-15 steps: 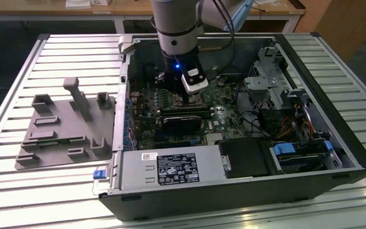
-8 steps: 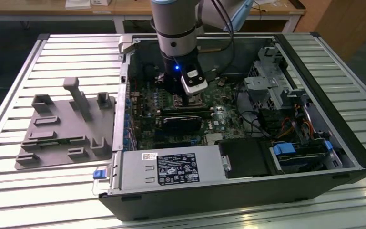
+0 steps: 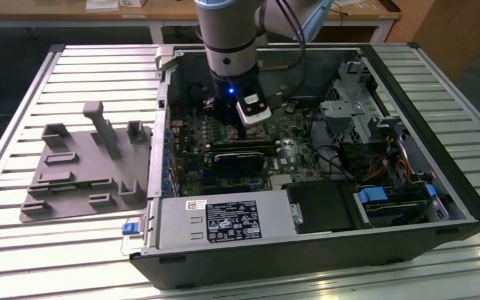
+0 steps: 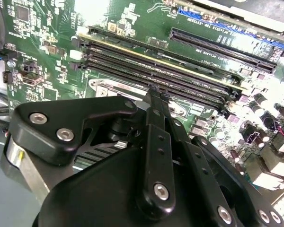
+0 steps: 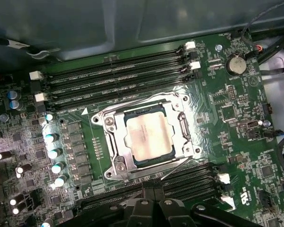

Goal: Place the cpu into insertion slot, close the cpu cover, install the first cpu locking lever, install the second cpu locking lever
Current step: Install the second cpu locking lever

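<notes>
In the first wrist view the cpu lies flat with its pale silver top up, inside the socket. The cpu cover, a dull silver frame, lies down around it. The insertion slot is hidden beneath both. One thin locking lever runs along one edge of the cover. A second lever slants off the opposite edge toward my fingertips. My gripper sits just beyond that edge, shut with nothing between its fingers. My gripper is over the socket frame in the second wrist view, and my gripper is low inside the case.
Long black memory slots flank the socket on two sides. A black card lies just in front of the gripper, a power supply beyond it. Drive cages and cables fill the exterior view's right. A grey fixture stands outside the case.
</notes>
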You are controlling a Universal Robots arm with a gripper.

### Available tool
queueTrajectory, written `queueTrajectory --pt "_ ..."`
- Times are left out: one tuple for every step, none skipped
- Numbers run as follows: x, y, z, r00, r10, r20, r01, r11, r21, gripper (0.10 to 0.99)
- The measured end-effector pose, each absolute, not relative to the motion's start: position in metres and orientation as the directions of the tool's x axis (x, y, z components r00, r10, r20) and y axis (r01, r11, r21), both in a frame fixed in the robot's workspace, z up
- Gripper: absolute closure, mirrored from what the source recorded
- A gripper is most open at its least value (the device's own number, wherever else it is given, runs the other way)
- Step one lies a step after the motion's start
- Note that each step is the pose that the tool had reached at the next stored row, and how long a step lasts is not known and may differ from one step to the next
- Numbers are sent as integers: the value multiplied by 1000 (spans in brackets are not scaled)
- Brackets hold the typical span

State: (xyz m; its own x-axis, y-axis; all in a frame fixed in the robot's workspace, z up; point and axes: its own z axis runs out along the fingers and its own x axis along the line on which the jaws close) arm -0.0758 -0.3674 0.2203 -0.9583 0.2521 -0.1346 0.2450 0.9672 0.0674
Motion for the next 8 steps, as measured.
queueTrajectory --pt "-76 -368 220 -959 250 -133 242 967 73 984" --pt "-77 -368 219 -960 249 -131 240 968 79 984" --pt "-77 -369 219 -960 247 -130 238 968 85 984" --pt "-78 -370 219 -961 245 -129 235 968 88 984" --pt "-78 -370 219 -961 244 -129 233 968 90 984" --pt "-78 -371 219 -962 242 -128 232 968 92 984" --pt "-78 -373 218 -962 241 -128 230 969 94 984" --pt "-78 -374 218 -962 240 -128 228 969 97 984"
